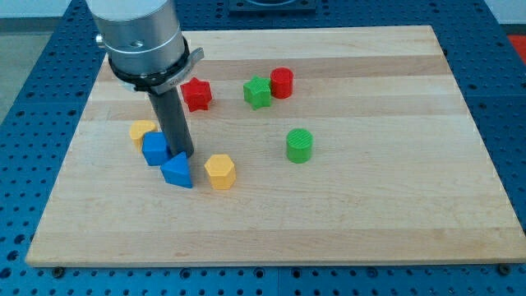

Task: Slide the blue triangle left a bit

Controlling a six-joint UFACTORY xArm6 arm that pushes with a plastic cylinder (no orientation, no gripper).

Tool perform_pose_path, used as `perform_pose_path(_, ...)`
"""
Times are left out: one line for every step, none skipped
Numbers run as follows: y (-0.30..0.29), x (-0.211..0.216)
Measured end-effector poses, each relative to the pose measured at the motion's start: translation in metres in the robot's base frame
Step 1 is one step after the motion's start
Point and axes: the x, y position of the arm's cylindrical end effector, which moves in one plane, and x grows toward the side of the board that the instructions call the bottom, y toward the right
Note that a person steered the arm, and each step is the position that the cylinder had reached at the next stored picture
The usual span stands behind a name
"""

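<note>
The blue triangle (177, 171) lies on the wooden board (370, 205), left of centre. My tip (184, 154) stands right at the triangle's top edge, touching or nearly touching it. A blue cube (154, 149) sits just left of my tip, up-left of the triangle. A yellow hexagonal block (220, 172) lies just right of the triangle.
A yellow block (141, 131) lies partly behind the blue cube. A red star (196, 94), a green star (257, 91) and a red cylinder (282, 82) sit near the view's top. A green cylinder (299, 145) stands at centre. The arm's metal housing (144, 37) overhangs the top left.
</note>
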Motion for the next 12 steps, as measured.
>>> perform_pose_path(-0.018, 0.000)
perform_pose_path(-0.035, 0.000)
perform_pose_path(-0.034, 0.000)
perform_pose_path(-0.014, 0.000)
perform_pose_path(0.017, 0.000)
perform_pose_path(0.026, 0.011)
perform_pose_path(0.026, 0.025)
perform_pose_path(0.026, 0.025)
perform_pose_path(0.026, 0.028)
perform_pose_path(0.026, 0.035)
perform_pose_path(0.026, 0.039)
perform_pose_path(0.026, 0.059)
